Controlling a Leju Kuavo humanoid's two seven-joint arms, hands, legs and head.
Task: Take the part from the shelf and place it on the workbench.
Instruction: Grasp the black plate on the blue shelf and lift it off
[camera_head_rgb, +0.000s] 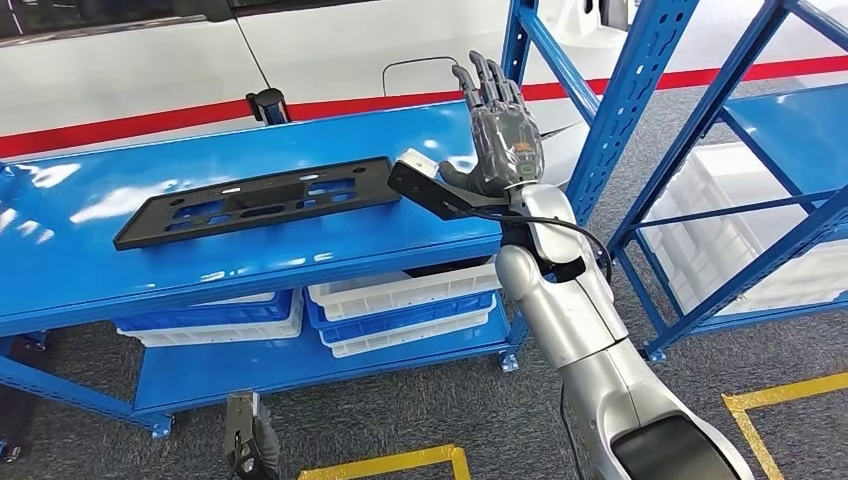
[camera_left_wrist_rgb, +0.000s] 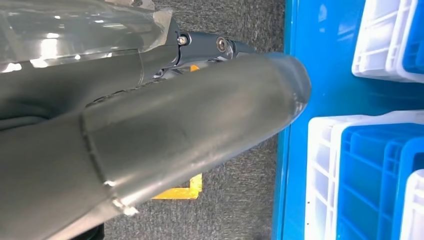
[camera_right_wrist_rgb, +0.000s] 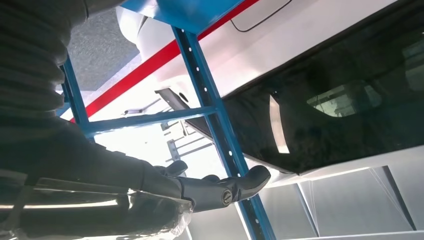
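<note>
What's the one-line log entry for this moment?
part: black part flat on blue workbench top | right hand raised beside its right end, fingers apart, empty | left hand low near white bins, state unclear

I see the part (camera_head_rgb: 258, 199) lying flat on the bench (camera_head_rgb: 90, 270), toward its left and middle. My right hand (camera_head_rgb: 497, 132) stands at the bench's right end, just right of the part, fingers (camera_head_rgb: 487, 78) pointing up. Stacked crates (camera_head_rgb: 400, 308) sit on the bench's lower shelf (camera_head_rgb: 220, 372). A shelving rack (camera_head_rgb: 640, 110) stands to the right, with more crates (camera_head_rgb: 720, 225) inside it. A vehicle (camera_head_rgb: 200, 50) is behind the bench.
</note>
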